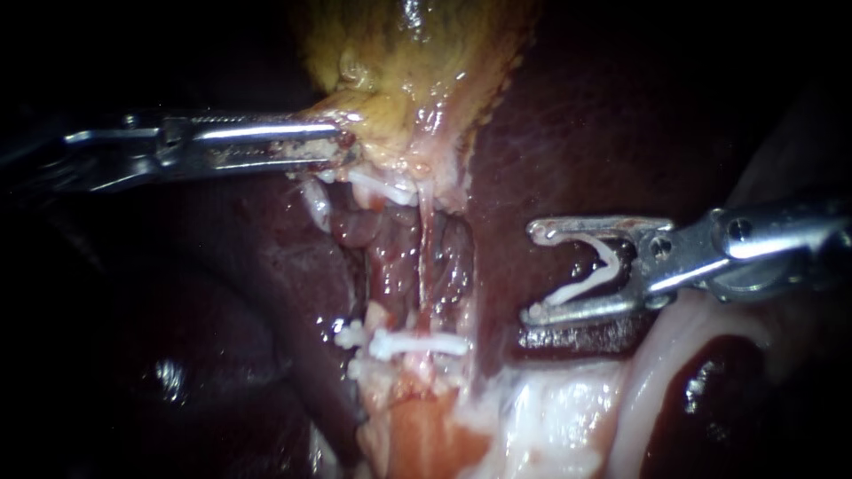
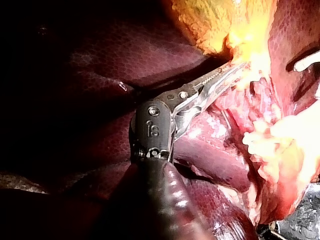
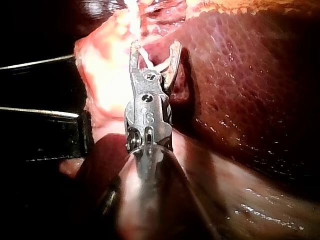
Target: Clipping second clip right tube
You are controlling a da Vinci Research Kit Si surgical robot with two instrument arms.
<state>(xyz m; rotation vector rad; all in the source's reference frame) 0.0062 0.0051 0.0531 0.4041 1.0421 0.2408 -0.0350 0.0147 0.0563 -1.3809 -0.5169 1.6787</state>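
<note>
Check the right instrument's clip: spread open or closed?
Spread open: the clip forms a wide V between the right instrument's jaws, around no tube.

**Two instruments either side of the clipped tube**

The gallbladder (image 1: 417, 62) sits at upper centre, with the liver (image 1: 577, 115) behind it and to its right. The left instrument (image 1: 348, 146) enters from the left edge, its jaws clamped on the gallbladder's lower edge. A tube (image 1: 426, 257) runs down mid-frame. An upper clip (image 1: 382, 188) lies just under those jaws and a lower clip (image 1: 417, 344) at lower centre. The right instrument (image 1: 532, 273) enters from the right edge, the loaded clip (image 1: 595, 270) held between its jaws. It is right of the tube and apart from it.
</note>
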